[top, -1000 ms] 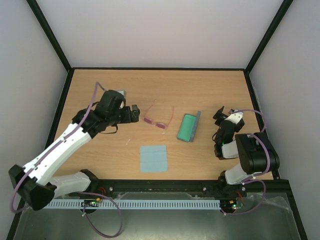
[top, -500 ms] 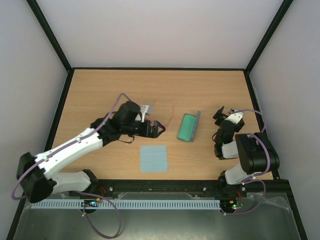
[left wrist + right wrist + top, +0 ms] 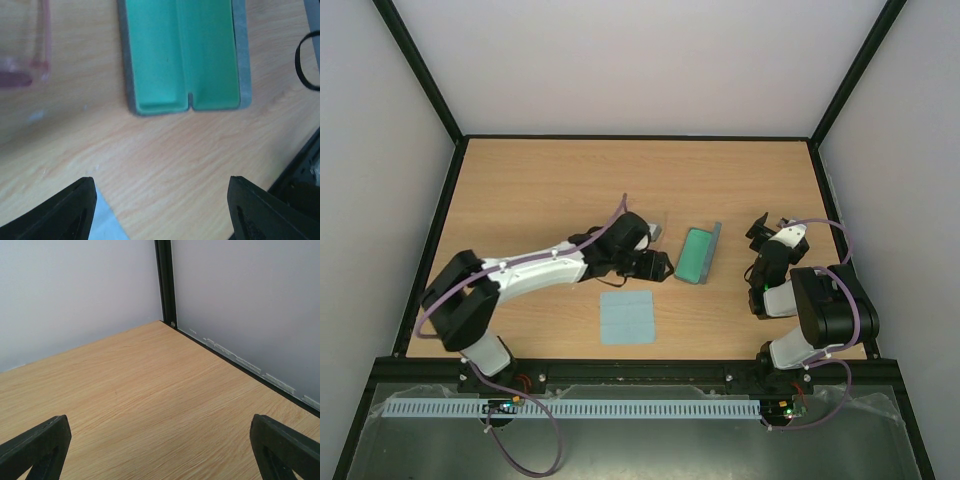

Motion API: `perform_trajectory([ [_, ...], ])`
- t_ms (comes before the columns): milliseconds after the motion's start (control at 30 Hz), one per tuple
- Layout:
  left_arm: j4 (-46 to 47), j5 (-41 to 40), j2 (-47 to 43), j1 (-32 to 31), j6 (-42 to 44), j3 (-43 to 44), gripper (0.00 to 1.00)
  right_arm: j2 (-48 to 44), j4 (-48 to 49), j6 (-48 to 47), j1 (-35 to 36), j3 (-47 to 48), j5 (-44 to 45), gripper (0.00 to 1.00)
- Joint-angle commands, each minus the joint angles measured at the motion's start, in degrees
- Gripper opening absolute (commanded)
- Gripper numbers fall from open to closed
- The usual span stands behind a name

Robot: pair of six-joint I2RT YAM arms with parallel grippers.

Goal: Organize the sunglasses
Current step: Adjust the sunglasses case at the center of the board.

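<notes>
Since a second earlier the left gripper (image 3: pixel 656 265) had swung right across the table (image 3: pixel 520 180), from its left side to just beside the case (image 3: pixel 697 255), and the arm hid the sunglasses (image 3: pixel 40 75) from above. Wrist view: fingers (image 3: pixel 70 210) stood apart with nothing between them. The sunglasses lay blurred at upper left, on bare wood beside the case, ungripped. Right gripper (image 3: pixel 760 228) sat at the right, likewise spread and empty. Task judged barely begun: glasses neither grasped nor cased. Frame was thin pink wire, lenses tinted. Case was oblong, grey-blue shell, smooth green lining, lying open. Cloth (image 3: pixel 626 316) was pale blue, square, flat. Tabletop was pale grained wood.
</notes>
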Motion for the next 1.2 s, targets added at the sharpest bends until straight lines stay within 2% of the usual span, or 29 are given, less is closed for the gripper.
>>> perform_trajectory([
  [0, 1.7, -3.0, 7.2, -0.3, 3.1, 8.8, 0.72, -0.1, 2.9, -0.5, 0.2, -0.2, 0.7, 0.99],
  [167, -2.7, -6.2, 18.2, 0.0, 3.9, 20.6, 0.62, -0.1, 2.9, -0.5, 0.2, -0.2, 0.7, 0.99],
  [400, -6.7, -10.9, 29.5, 0.4, 4.0, 31.9, 0.44, -0.1, 2.8, -0.5, 0.2, -0.2, 0.7, 0.99],
  [667, -10.2, -15.7, 36.5, 0.7, 4.5, 39.5, 0.43, 0.0, 2.9, -0.5, 0.2, -0.2, 0.7, 0.99],
  [1167, -11.8, -20.1, 39.6, 0.8, 5.0, 40.6, 0.41, -0.1, 3.0, -0.5, 0.1, -0.2, 0.7, 0.99],
])
